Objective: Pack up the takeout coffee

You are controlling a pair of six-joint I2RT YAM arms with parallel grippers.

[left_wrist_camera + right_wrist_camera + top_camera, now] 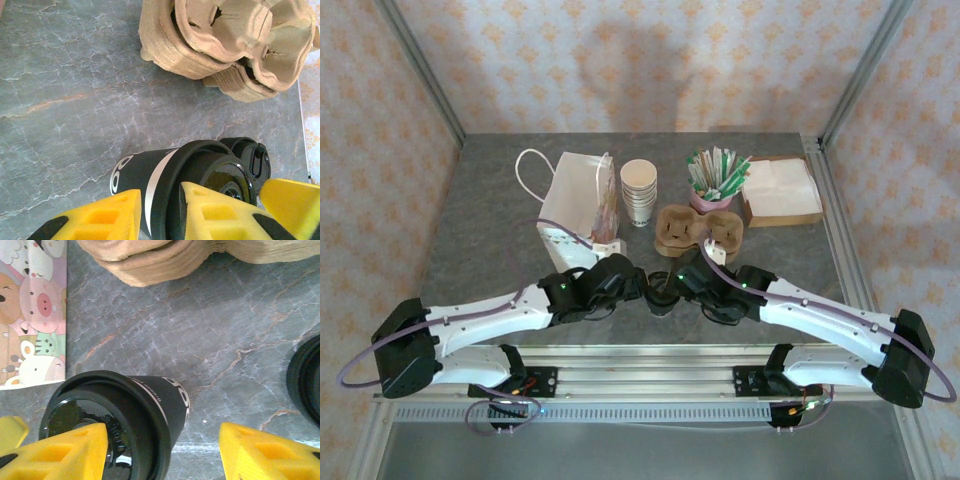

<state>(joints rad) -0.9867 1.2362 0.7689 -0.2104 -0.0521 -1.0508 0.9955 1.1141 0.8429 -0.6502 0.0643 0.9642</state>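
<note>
The takeout coffee (660,298) is a black cup with white print and a black lid, standing on the grey marble table between the two arms. In the left wrist view the cup (150,175) sits in my left gripper (161,212). One yellow finger lies against its side wall and the other over the lid, pinching the rim. My right gripper (162,452) is open wide at the same cup (155,400). Its left finger (60,452) overlaps the lid. Its right finger stands clear over bare table.
A pulp cup carrier (695,230) lies just behind the cup. Further back are a white paper bag (575,195), a stack of beige cups (639,192), a pink pot of stirrers (712,185) and white napkins (782,190). A black round object (306,385) sits right of the cup.
</note>
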